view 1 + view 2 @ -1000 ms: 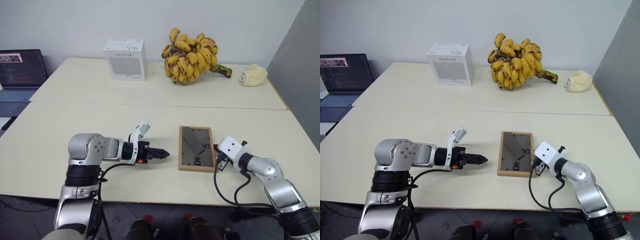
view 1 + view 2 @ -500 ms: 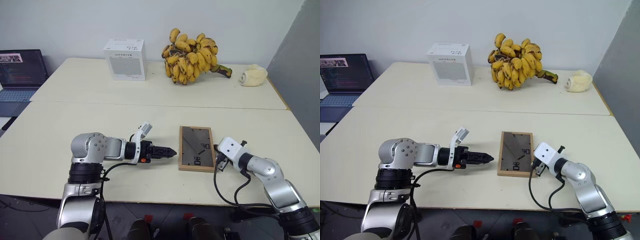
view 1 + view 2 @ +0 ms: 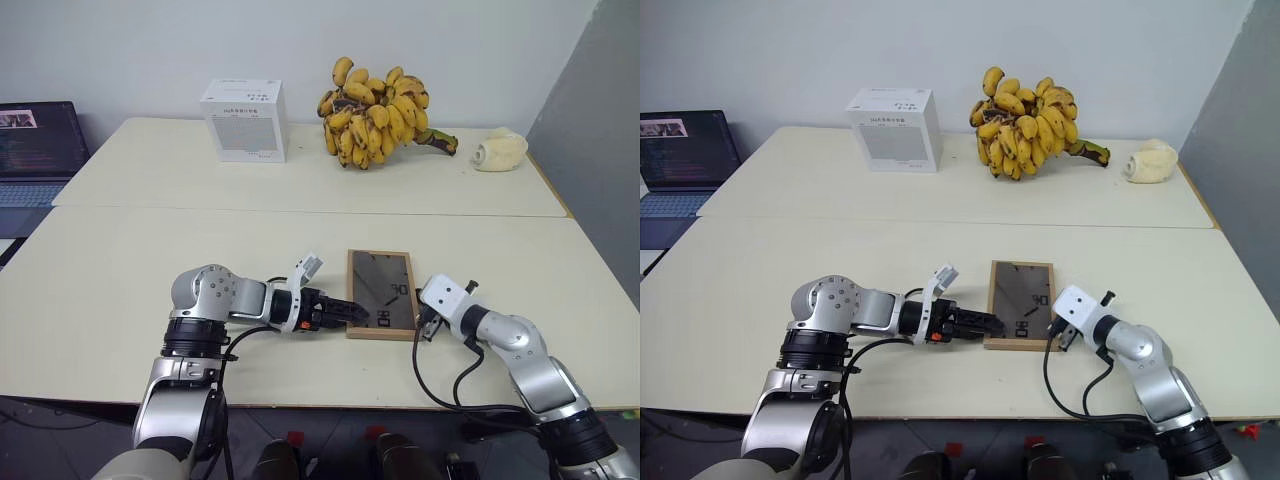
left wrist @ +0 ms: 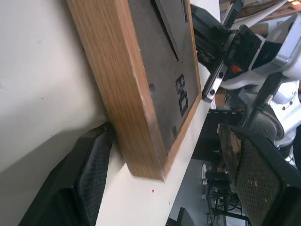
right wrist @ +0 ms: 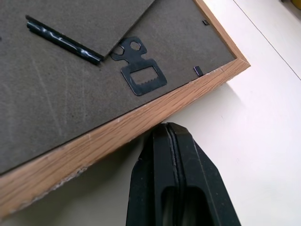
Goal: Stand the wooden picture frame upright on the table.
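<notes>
Wooden picture frame (image 3: 379, 306) flat; left jaws apparently spread round its corner; right jaws closed

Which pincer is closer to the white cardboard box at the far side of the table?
The left pincer is closer to the white cardboard box. It sits at the wooden picture frame's left near corner; the right pincer is at the frame's right edge, farther away.

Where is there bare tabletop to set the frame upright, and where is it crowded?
Bare table lies left of the left gripper, and between the wooden picture frame and the white box and bananas. Crowded: both frame sides, with the right gripper against its right edge.
</notes>
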You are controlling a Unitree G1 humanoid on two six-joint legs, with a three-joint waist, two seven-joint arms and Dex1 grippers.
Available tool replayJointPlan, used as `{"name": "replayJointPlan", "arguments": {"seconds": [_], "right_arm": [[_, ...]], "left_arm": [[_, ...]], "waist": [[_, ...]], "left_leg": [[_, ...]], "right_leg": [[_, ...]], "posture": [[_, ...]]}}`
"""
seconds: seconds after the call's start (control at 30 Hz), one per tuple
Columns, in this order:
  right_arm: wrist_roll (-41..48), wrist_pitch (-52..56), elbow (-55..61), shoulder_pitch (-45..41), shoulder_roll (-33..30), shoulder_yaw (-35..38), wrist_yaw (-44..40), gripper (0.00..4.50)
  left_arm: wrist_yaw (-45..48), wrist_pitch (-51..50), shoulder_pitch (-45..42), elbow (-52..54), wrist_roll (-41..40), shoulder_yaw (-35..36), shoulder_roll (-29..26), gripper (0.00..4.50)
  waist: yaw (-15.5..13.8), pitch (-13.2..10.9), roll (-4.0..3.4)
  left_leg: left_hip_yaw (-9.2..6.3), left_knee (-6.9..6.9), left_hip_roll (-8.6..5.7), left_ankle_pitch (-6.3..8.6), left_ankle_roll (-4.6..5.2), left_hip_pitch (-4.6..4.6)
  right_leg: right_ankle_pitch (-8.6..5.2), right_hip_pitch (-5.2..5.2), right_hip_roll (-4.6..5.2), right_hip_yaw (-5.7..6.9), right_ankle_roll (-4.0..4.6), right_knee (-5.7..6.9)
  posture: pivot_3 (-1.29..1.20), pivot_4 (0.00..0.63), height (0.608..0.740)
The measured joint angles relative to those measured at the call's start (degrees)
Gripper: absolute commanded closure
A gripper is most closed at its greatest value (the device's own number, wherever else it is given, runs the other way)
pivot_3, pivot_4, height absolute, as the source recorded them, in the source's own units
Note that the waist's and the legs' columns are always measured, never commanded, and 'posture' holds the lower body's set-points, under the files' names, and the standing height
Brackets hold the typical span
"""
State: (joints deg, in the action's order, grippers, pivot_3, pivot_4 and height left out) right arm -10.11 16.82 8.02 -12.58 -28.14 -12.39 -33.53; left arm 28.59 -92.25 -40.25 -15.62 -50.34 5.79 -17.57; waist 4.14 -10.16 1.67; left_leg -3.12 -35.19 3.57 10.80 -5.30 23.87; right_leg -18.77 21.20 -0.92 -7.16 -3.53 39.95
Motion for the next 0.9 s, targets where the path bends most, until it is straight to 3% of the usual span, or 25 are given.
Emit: {"name": "replayJointPlan", "arguments": {"seconds": [0.43, 0.53, 0.8, 0.9], "right_arm": [[-0.42, 2.73, 0.84, -1.38, 3.28, -2.28, 0.40, 4.50], [-0.43, 2.73, 0.83, -1.42, 3.28, -2.30, 0.43, 4.50], [-0.40, 2.54, 0.06, -2.10, 3.22, -2.37, 0.87, 4.50], [-0.41, 2.29, -0.51, -2.50, 3.12, -2.36, 1.01, 4.50]], "left_arm": [[-5.52, 0.00, -0.57, -1.84, -3.08, 3.13, 1.13, 0.73], [-5.86, 0.01, -0.59, -1.97, -3.88, 3.76, 1.12, 1.20], [-7.01, 0.02, -1.23, -2.77, -5.49, 5.01, 1.31, 2.93], [-7.21, 0.00, -1.58, -3.03, -5.66, 5.18, 1.54, 3.21]], "waist": [[0.03, 0.00, 0.00], [0.03, 0.00, 0.00], [0.01, -0.01, 0.02], [-0.02, -0.02, 0.02]], "left_leg": [[0.00, 0.01, 0.00, 0.00, -0.01, 0.01], [0.00, 0.01, -0.01, 0.00, -0.01, 0.02], [0.00, 0.01, -0.02, 0.00, -0.02, 0.05], [0.00, 0.02, -0.02, 0.00, -0.02, 0.06]], "right_leg": [[-0.01, 0.02, 0.00, 0.00, -0.02, -0.01], [-0.01, 0.03, 0.01, 0.00, -0.03, -0.01], [-0.02, 0.04, 0.02, 0.00, -0.05, -0.03], [-0.02, 0.04, 0.02, 0.01, -0.04, -0.04]], "posture": [[0.00, 0.150, 0.740], [0.00, 0.150, 0.740], [0.00, 0.150, 0.740], [0.00, 0.150, 0.740]]}}
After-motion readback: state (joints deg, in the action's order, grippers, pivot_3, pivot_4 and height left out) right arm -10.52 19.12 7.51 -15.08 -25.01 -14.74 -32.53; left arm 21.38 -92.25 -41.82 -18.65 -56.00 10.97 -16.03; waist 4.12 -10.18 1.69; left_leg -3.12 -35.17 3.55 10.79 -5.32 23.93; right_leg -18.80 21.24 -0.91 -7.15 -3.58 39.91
